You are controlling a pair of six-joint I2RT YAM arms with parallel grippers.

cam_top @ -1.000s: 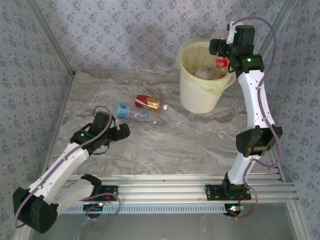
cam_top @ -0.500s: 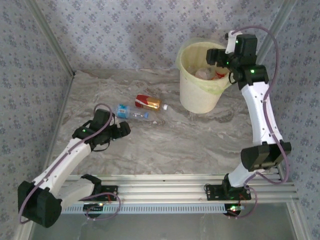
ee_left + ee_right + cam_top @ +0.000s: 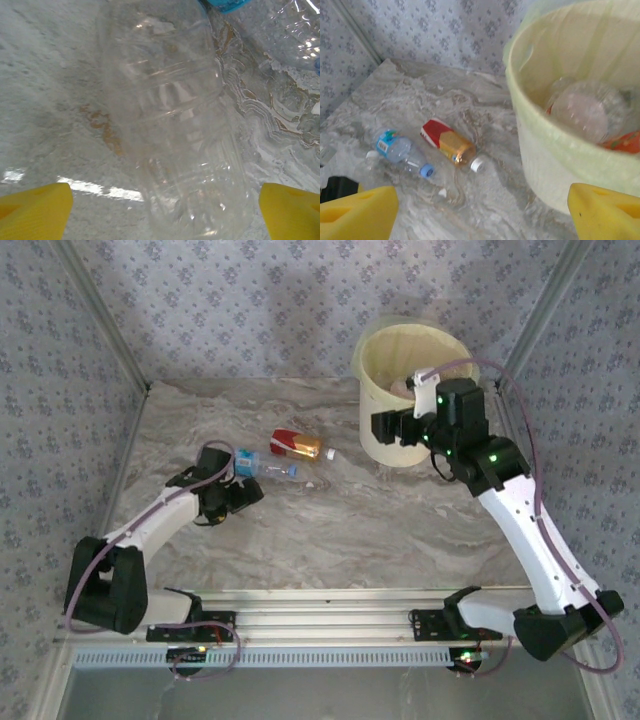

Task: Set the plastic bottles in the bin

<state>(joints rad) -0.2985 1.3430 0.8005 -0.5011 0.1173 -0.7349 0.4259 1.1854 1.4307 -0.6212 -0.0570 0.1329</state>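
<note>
From the overhead camera I see a grey marble tabletop (image 3: 330, 530) enclosed by patterned walls. The bin (image 3: 378, 405), a cream bucket lined with a pale yellow-green bag, stands at the upper right of the frame. The right gripper (image 3: 386, 428) hangs in front of the bin's lower left side and points toward the frame's left. On the right wrist camera its yellow fingertips (image 3: 357, 210) sit in the bottom corners, wide apart, with nothing between them. That camera looks into the bin, where I make out a crushed clear bottle (image 3: 585, 107) with an orange-red label (image 3: 624, 142) beside it.

Two bottles lie on their sides just beside each other, left of centre in the overhead frame. One is a red-labelled bottle (image 3: 297, 445), orange-tinted with a white cap. Below it is a blue-labelled bottle (image 3: 262, 467) with a blue cap. The left gripper (image 3: 243, 496) is low over the table at the blue-labelled bottle's left end. On the left wrist camera its yellow fingertips (image 3: 35, 207) are spread apart in the bottom corners. A clear bottle (image 3: 175, 125) lies on the marble between them, touching neither as far as I can tell.
</note>
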